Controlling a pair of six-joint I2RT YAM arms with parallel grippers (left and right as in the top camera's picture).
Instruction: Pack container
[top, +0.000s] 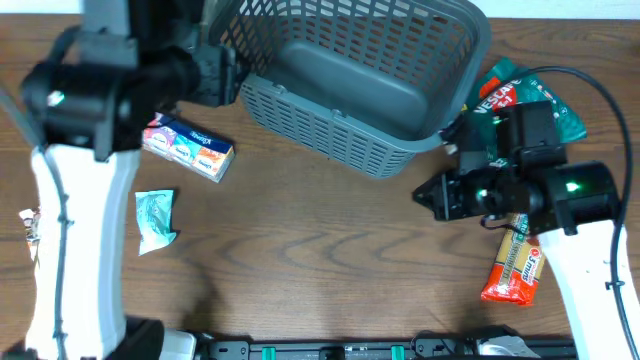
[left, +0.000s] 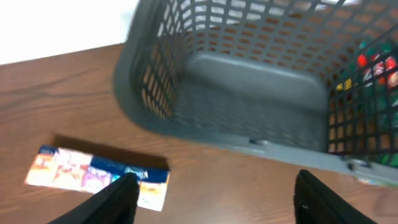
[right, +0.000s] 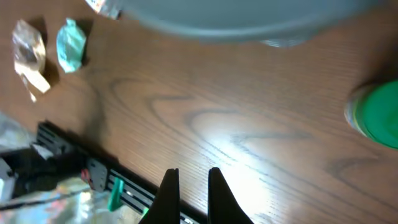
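Note:
The container (top: 340, 80), a large dark grey lattice basket, stands empty at the table's far middle. It fills the left wrist view (left: 249, 81), and its rim shows in the right wrist view (right: 249, 18). My left gripper (top: 215, 75) is by the basket's left rim. Its jaws (left: 217, 199) are wide open and empty above bare table beside a colourful tissue pack (left: 81, 174). My right gripper (top: 430, 195) hovers over bare table in front of the basket's right corner. Its fingers (right: 191, 186) are nearly together with nothing between them.
The tissue pack (top: 190, 145) lies left of the basket, with a teal packet (top: 155, 218) nearer the front. A green snack bag (top: 520, 95) and an orange-red snack bar (top: 515, 265) lie on the right. A clear wrapper (right: 28, 56) sits at the far left.

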